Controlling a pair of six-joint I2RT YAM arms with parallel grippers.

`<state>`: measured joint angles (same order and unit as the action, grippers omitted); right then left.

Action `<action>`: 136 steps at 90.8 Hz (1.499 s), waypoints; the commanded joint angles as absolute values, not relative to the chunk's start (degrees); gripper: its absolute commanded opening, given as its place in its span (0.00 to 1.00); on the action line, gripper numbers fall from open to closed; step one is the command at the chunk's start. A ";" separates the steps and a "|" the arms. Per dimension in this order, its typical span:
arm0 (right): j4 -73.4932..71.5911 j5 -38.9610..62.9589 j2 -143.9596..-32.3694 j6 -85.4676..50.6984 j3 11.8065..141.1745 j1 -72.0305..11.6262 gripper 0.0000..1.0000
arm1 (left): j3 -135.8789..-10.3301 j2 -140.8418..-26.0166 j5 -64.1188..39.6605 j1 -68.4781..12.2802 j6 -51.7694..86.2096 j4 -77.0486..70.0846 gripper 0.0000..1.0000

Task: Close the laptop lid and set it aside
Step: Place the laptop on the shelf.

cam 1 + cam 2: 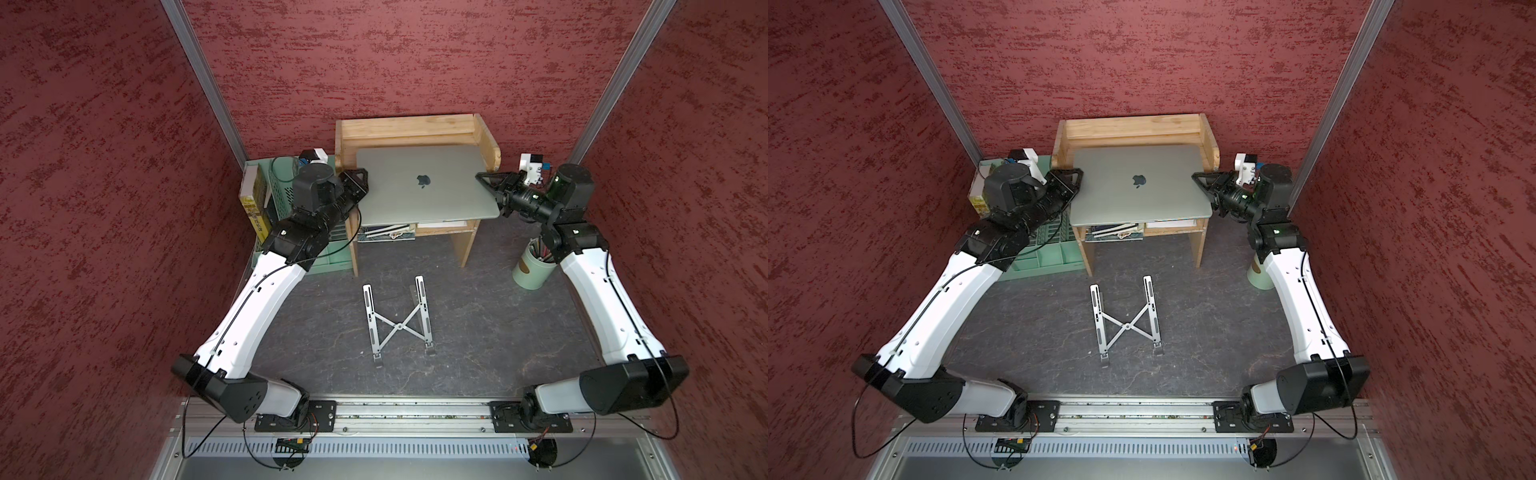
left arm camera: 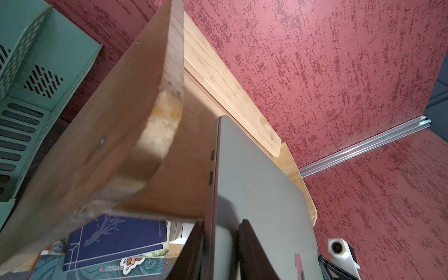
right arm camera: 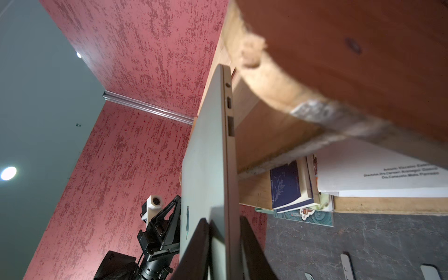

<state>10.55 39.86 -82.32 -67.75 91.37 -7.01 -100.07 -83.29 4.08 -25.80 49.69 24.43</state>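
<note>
In both top views, the thin silver aluminium laptop sits at 12 o'clock on the dark marbled tabletop, over the top board of a pale wooden desk shelf. Its front edge juts past the board toward 6 o'clock. Whether it rests on the wood or hangs just above it cannot be told. The flat silver-grey laptop lid is down flat on the base, apple logo facing up.

The left gripper is on the laptop's 9 o'clock edge and the right gripper is on its 3 o'clock edge. At 6 o'clock from the shelf a silver X-shaped folding stand lies alone, well apart from both claws. A mint-green plastic organiser stands at 9 o'clock of the shelf, and a pale green pen cup at 4 o'clock.

The other top view matches: laptop closed, left gripper and right gripper at opposite edges, stand clear of them.

On the left wrist camera, the left gripper pinches the laptop, with one dark finger on the lid and the other under the base. Stacked books lie on the lower shelf.

On the right wrist camera, the right gripper also pinches the laptop, fingers against both faces, ports showing along the edge.
</note>
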 commanded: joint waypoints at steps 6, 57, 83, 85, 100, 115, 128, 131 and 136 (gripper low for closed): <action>3.62 54.17 -83.14 -73.75 96.36 -14.75 0.00 | -105.71 -89.99 -14.77 -33.22 54.65 12.05 0.00; 2.59 49.63 -90.17 -83.06 100.51 -14.76 0.00 | -108.61 -93.65 -9.54 -31.60 59.51 11.48 0.18; 5.06 47.96 -89.68 -82.81 100.87 -14.72 0.00 | -110.24 -94.24 -8.97 -32.27 58.07 10.76 0.55; 5.15 47.87 -89.61 -82.78 100.69 -14.71 0.00 | -110.29 -94.16 -8.83 -32.44 57.80 10.88 0.59; 5.28 46.12 -88.49 -82.81 98.54 -14.75 0.00 | -112.33 -93.42 -6.32 -33.93 54.59 13.94 0.91; 4.91 44.04 -87.93 -83.10 97.29 -14.74 0.00 | -116.35 -92.76 -3.19 -35.82 49.06 18.24 1.00; 4.40 42.84 -87.62 -83.38 96.26 -14.72 0.00 | -120.75 -92.07 0.27 -37.41 43.30 22.37 1.00; 4.40 42.43 -87.56 -83.34 96.12 -14.75 0.00 | -121.90 -92.07 0.93 -37.90 41.97 23.30 1.00; 4.37 41.95 -87.59 -83.33 95.94 -14.75 0.00 | -124.21 -92.29 1.64 -38.36 39.80 25.01 1.00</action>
<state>7.11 38.33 -87.83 -83.42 96.53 -8.49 -118.24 -92.68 17.37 -29.15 42.57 29.28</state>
